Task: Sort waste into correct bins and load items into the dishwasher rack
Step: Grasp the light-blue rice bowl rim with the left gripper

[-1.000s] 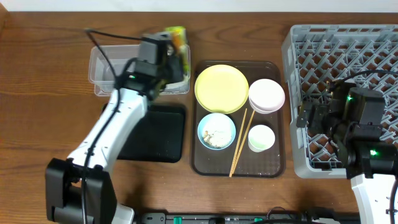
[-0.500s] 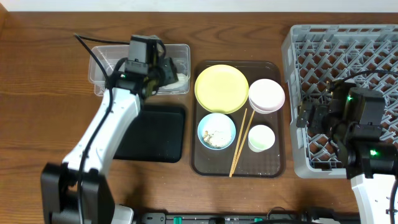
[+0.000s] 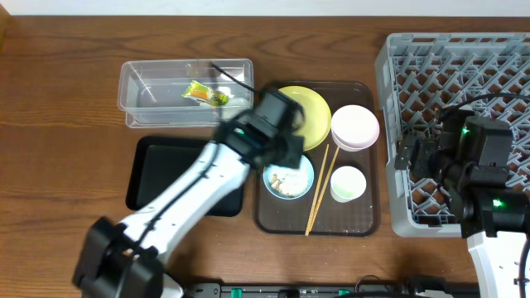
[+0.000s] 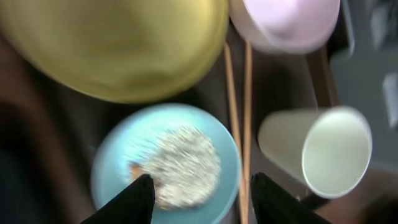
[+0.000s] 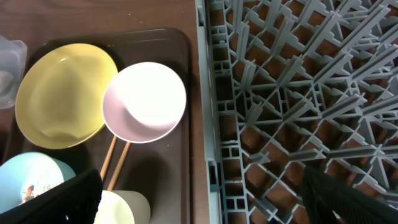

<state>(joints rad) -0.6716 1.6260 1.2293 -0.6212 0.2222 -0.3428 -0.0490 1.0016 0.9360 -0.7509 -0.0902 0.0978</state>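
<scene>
While the snack wrapper (image 3: 205, 95) lies inside the clear tub (image 3: 132, 99) at the tabletop's back-left, with the black tray (image 3: 145, 174) just in front, the left arm crosses that tray and hides part of the yellow plate (image 3: 315, 108). The left gripper (image 4: 200, 186) hovers, fingers spread and empty, over the rice-filled blue bowl (image 4: 124, 149) on the brown serving tray (image 3: 364, 219), beside the chopsticks (image 3: 319, 194), cup (image 3: 348, 184) and pink bowl (image 3: 356, 126). The right gripper (image 5: 202, 186), fingers spread wide, hangs over the grey rack (image 3: 464, 66) at its left wall.
</scene>
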